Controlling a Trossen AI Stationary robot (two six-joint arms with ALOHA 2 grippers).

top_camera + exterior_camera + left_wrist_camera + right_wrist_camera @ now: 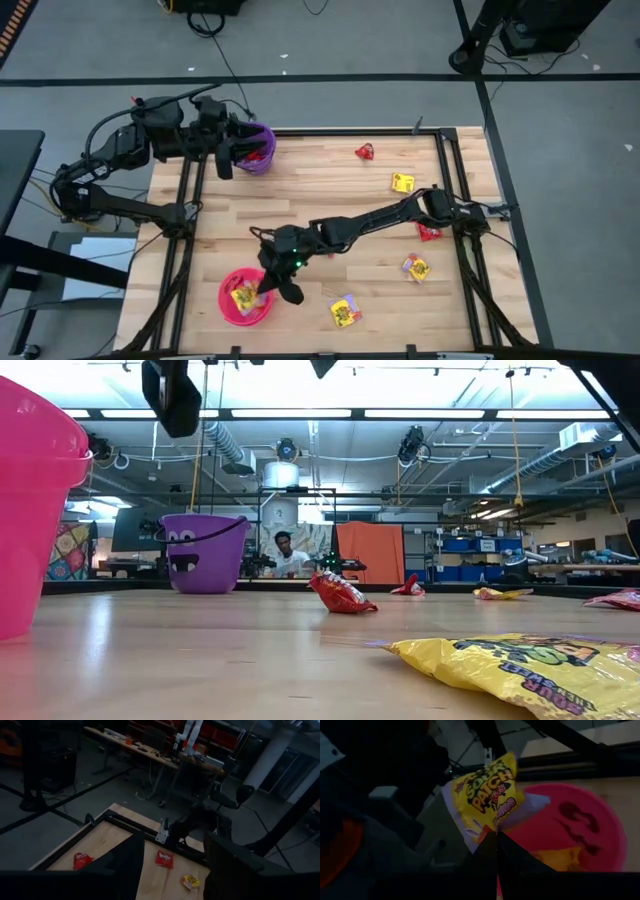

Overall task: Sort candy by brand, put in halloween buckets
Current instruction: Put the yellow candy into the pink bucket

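The right gripper [496,851] is pinching a yellow candy packet [487,795] with closed fingers, hanging over the pink bucket [236,310], which is holding yellow packets. The left gripper [238,152], fingers apart and empty, is hanging over the purple bucket [262,160]. Other packets are lying scattered on the table [320,190]

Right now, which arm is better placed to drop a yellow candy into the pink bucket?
The right. Its tool hangs at the pink bucket's rim, shut on a yellow packet. The left tool is far off, open, beside the purple bucket.
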